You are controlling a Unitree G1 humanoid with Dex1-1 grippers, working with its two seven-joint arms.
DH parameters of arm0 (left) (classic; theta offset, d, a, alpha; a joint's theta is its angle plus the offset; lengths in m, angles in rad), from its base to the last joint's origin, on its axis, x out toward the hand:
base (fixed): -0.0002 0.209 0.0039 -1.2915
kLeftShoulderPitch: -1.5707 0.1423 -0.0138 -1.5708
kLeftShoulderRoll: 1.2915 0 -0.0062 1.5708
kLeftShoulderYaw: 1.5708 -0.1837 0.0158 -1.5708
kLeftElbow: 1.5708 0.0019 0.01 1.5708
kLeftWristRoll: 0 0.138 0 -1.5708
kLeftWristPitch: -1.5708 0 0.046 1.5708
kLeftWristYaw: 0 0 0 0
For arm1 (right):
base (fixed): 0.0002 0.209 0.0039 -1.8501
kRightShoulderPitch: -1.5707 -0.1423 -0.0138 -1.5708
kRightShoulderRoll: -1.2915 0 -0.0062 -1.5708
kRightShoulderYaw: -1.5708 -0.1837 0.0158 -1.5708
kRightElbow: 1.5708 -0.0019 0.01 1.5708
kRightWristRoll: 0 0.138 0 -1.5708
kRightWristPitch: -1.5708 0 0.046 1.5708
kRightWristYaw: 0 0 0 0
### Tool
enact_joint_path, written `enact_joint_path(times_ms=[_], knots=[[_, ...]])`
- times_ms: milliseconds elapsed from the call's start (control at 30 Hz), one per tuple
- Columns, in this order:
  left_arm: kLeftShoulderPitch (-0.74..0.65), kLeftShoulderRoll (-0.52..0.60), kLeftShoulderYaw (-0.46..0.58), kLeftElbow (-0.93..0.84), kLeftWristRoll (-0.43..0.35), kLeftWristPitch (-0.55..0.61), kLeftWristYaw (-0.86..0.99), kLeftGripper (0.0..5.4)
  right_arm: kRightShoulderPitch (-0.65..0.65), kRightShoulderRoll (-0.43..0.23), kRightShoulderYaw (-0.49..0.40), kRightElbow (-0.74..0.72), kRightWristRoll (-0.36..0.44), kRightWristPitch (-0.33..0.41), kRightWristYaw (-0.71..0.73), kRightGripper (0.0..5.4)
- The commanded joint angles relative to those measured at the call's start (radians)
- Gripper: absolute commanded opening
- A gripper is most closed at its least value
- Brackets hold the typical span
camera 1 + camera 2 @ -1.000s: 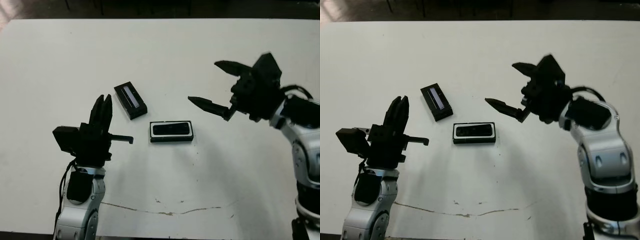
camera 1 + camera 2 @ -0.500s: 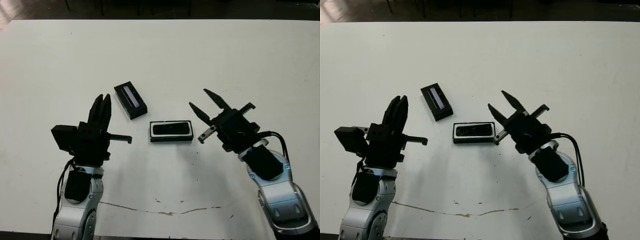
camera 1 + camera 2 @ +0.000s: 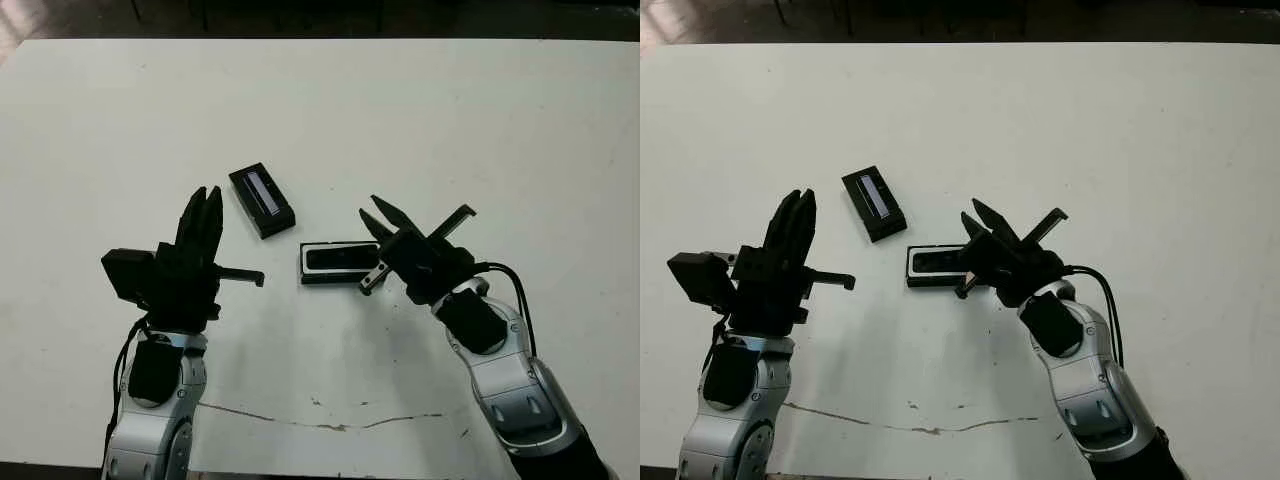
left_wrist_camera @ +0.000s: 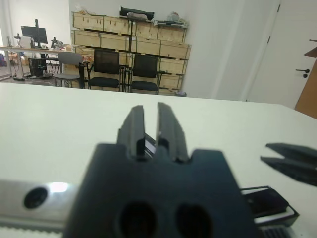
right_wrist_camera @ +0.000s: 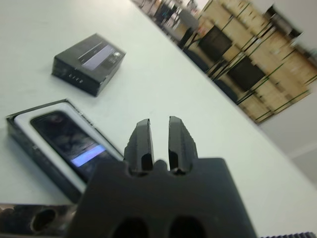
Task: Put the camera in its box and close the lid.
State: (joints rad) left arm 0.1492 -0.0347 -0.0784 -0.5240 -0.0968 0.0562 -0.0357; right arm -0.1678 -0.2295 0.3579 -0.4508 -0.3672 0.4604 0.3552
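The box (image 3: 305, 272), black with a white rim, lies flat at mid-table with the black camera (image 3: 335, 258) inside it; the right wrist view shows the camera's blue-lit screen (image 5: 86, 156). The lid (image 3: 262, 200), a black slab with a pale strip, lies apart from the box, up and to its left. My right gripper (image 3: 367, 206) hovers over the box's right end, shut and holding nothing. My left gripper (image 3: 207, 193) stands left of the box and just below-left of the lid, shut and holding nothing.
The white table (image 3: 450, 120) stretches well beyond both arms. A thin dark crack (image 3: 330, 424) runs along it near the front edge. In the left wrist view, chairs (image 4: 106, 69) and wooden crates (image 4: 131, 42) stand beyond the table.
My right arm swung down and left, from beside the box to its right end. Its fingers went from wide open to shut. The left arm held still.
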Motion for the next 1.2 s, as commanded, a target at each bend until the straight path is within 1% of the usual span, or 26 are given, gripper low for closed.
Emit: enact_joint_path(times_ms=[33, 133, 300, 333, 433, 500, 600, 700, 767, 867, 933, 1000, 1100, 1200], knots=[[0.023, 0.008, -0.001, -0.002, 0.012, 0.01, 0.004, 0.0, 0.014, 0.014, -0.033, 0.025, 0.073, 0.094, 0.048, 0.01], [0.026, 0.006, 0.0, -0.005, 0.008, 0.013, 0.005, 0.0, 0.034, 0.019, -0.055, 0.011, 0.139, 0.183, 0.081, 0.01], [0.025, 0.004, 0.0, -0.005, 0.003, 0.016, 0.006, 0.0, 0.082, 0.01, -0.1, 0.0, 0.273, 0.243, 0.133, 0.01], [0.025, 0.003, 0.0, -0.005, 0.001, 0.017, 0.005, 0.0, 0.092, 0.003, -0.104, -0.009, 0.292, 0.256, 0.138, 0.01], [0.021, 0.001, 0.001, -0.001, 0.003, 0.017, 0.007, 0.0, 0.13, -0.013, -0.11, -0.045, 0.328, 0.33, 0.132, 0.01], [0.017, 0.003, 0.002, 0.002, 0.003, 0.015, 0.005, 0.0, 0.164, -0.03, -0.112, -0.045, 0.343, 0.324, 0.13, 0.01], [0.014, 0.005, 0.005, 0.003, 0.007, 0.015, 0.006, 0.0, 0.193, -0.064, -0.104, -0.047, 0.341, 0.298, 0.125, 0.01], [0.012, 0.008, 0.011, 0.01, 0.004, 0.006, 0.002, 0.0, 0.204, -0.082, -0.114, -0.057, 0.345, 0.274, 0.12, 0.01], [0.01, 0.011, 0.017, 0.006, 0.002, 0.01, 0.0, 0.0, 0.21, -0.068, -0.151, -0.075, 0.373, 0.276, 0.108, 0.01], [0.002, 0.021, 0.034, -0.001, -0.006, 0.014, -0.009, 0.0, 0.224, -0.038, -0.225, -0.125, 0.427, 0.258, 0.082, 0.01], [-0.008, 0.032, 0.047, -0.001, -0.011, 0.009, -0.02, 0.0, 0.232, -0.009, -0.278, -0.195, 0.472, 0.283, 0.054, 0.01], [-0.02, 0.043, 0.06, -0.004, -0.015, 0.013, -0.026, 0.0, 0.234, 0.023, -0.342, -0.28, 0.535, 0.311, 0.032, 0.01], [-0.042, 0.06, 0.071, -0.015, -0.02, 0.031, -0.033, 0.0, 0.221, 0.068, -0.429, -0.361, 0.634, 0.32, -0.001, 0.01], [-0.073, 0.079, 0.078, -0.032, -0.023, 0.061, -0.044, 0.0, 0.202, 0.085, -0.485, -0.415, 0.692, 0.33, -0.048, 0.01]])
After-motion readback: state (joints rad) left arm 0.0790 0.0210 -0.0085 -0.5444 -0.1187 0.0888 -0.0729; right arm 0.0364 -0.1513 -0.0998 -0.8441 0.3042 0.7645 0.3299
